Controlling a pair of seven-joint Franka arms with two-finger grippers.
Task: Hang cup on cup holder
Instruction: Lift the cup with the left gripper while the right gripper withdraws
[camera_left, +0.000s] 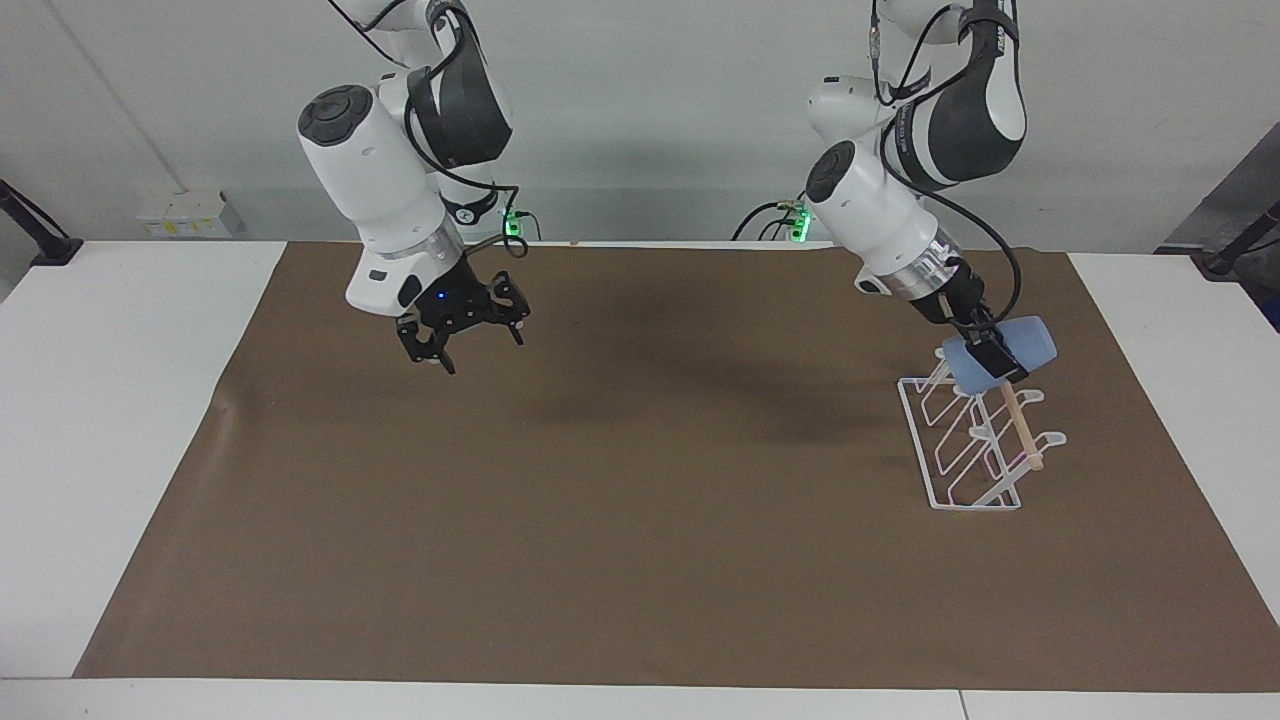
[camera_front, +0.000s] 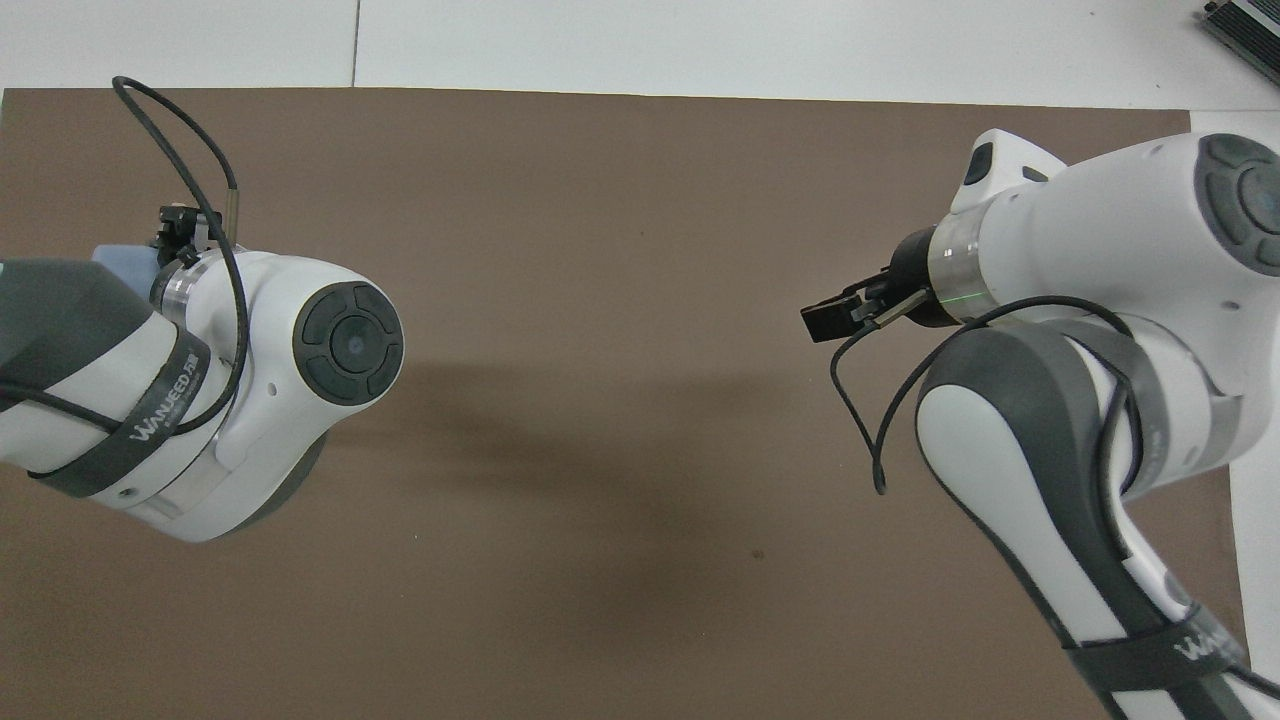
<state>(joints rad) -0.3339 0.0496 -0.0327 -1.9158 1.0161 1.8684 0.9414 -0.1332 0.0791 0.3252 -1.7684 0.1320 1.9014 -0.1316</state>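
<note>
White desk (camera_left: 120, 420) with brown mat (camera_left: 640, 520) over most of it, pale wall at the robots' end. Light-blue cup (camera_left: 1005, 352) is lying sideways in the air, clamped in the left gripper (camera_left: 992, 358), right over the robot-side end of the cup holder (camera_left: 975, 440); can't tell how far above the top prongs and wooden dowel (camera_left: 1020, 425) it is, or whether it's touching them. Cup holder stands on the mat toward the left arm's end of the desk. In the overhead view the left arm hides the holder, only a sliver of cup (camera_front: 125, 266) shows. Right gripper (camera_left: 462, 335) hangs over bare mat toward the right arm's end, fingers spread apart, holding nothing, moving.
</note>
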